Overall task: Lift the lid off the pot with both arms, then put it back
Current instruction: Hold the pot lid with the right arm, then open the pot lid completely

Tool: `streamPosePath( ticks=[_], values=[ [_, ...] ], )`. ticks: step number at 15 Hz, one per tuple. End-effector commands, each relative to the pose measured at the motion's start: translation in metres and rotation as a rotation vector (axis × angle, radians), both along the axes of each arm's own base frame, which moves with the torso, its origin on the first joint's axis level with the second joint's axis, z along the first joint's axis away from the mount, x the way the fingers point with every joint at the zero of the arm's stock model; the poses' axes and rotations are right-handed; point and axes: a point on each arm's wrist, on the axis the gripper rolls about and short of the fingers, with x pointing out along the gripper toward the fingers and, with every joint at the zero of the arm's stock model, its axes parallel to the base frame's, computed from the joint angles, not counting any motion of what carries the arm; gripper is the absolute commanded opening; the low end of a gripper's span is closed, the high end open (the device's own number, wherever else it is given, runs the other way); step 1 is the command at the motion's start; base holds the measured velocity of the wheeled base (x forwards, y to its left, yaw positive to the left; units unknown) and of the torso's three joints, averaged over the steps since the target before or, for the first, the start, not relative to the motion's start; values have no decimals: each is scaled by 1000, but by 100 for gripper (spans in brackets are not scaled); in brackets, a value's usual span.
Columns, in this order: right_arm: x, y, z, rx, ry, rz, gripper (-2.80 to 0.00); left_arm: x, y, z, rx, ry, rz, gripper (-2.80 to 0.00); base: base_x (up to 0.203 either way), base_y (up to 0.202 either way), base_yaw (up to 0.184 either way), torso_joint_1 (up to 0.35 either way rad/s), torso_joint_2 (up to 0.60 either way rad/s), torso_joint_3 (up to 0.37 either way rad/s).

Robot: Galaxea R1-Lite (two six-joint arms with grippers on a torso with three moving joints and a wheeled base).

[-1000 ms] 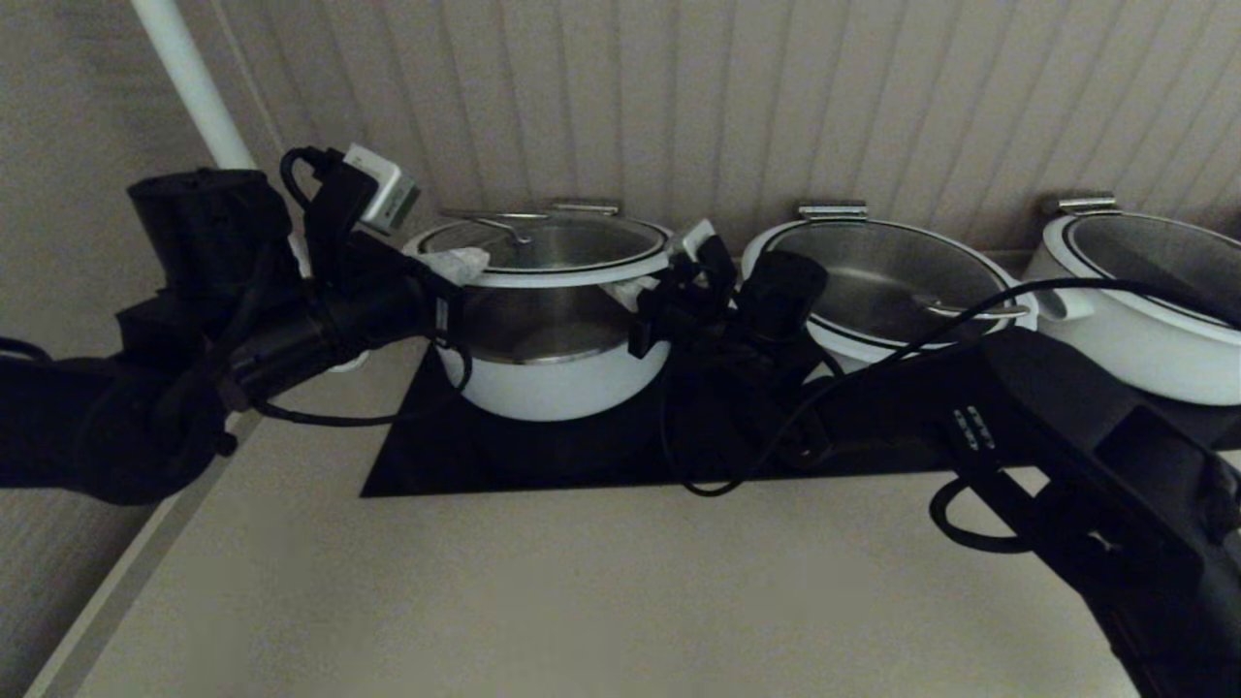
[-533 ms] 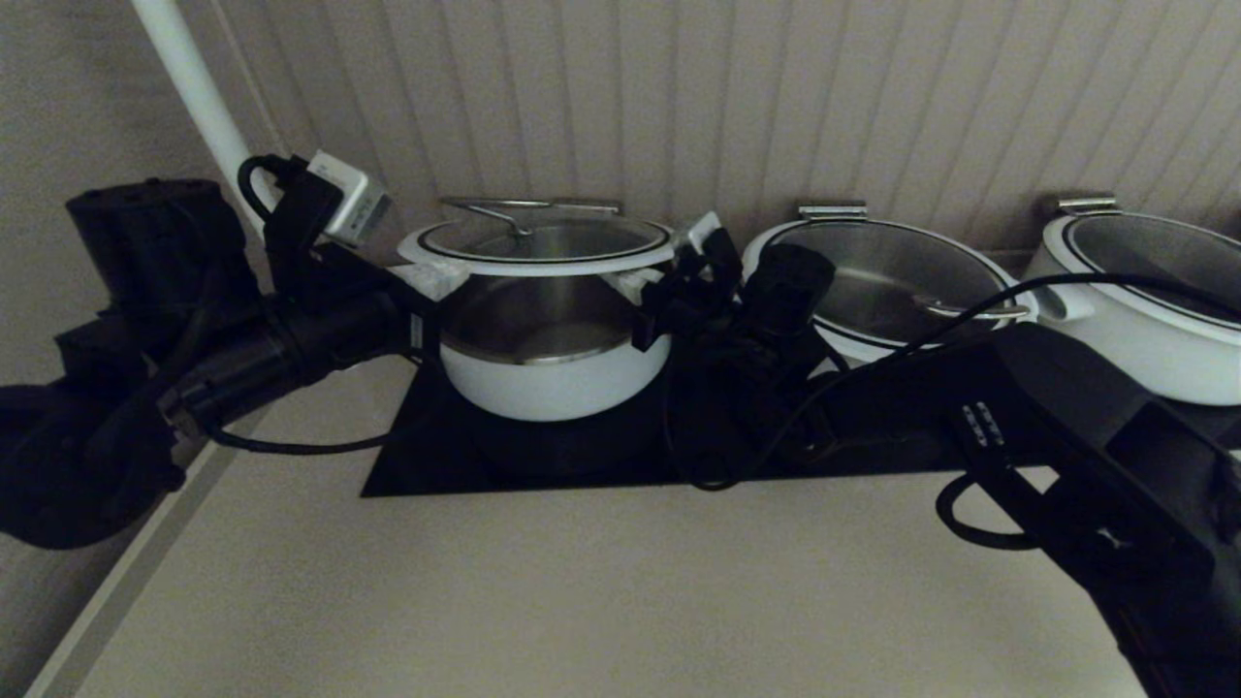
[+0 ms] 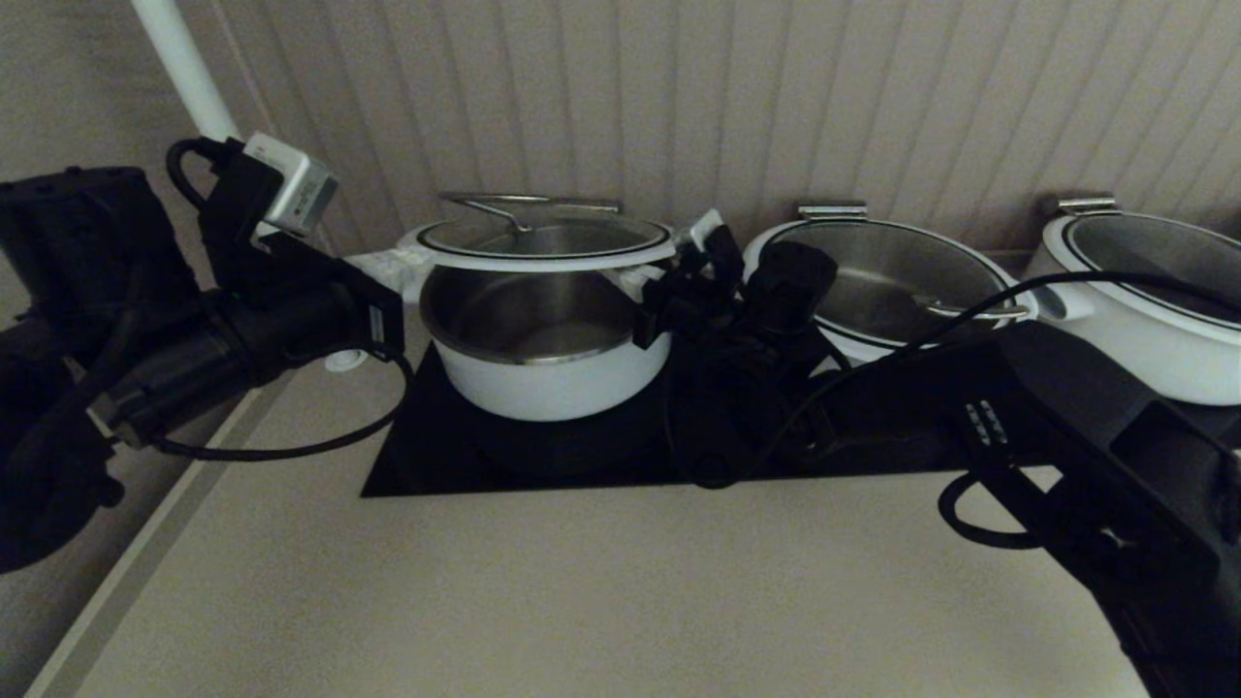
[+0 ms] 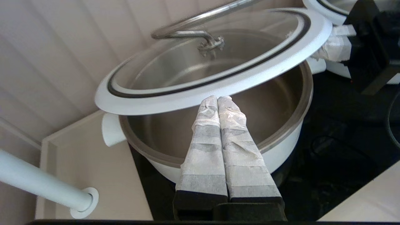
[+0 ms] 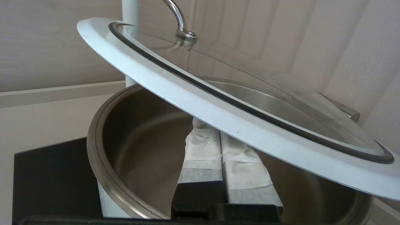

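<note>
The lid, glass with a white ring and looped steel handle, hangs tilted above the open white pot. My left gripper is shut, with its taped tips just under the lid's left edge. My right gripper is shut, with its tips under the lid's right edge. In the left wrist view the closed fingers meet the underside of the lid's ring over the pot. In the right wrist view the closed fingers go under the lid's ring above the pot's steel rim.
The pot stands on a black mat on a beige counter. Two alike white pots with lids stand to the right. A panelled wall is close behind, and a white pipe rises at the back left.
My left arm has drawn back to the left and upward, so its tips now sit at the lid's very edge. The lid has risen slightly. The right arm has barely moved.
</note>
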Motion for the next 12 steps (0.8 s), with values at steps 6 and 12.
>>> streamPosePath(
  ticks=[6, 12],
  values=[
    [1, -3, 2, 3, -9, -3, -280, -14, 5, 6, -11, -25, 34, -280, 0, 0, 0, 0, 0, 0],
    [1, -8, 8, 8, -18, -12, -280, -47, 17, -16, -12, 40, 97, -280, 0, 0, 0, 0, 0, 0]
  ],
)
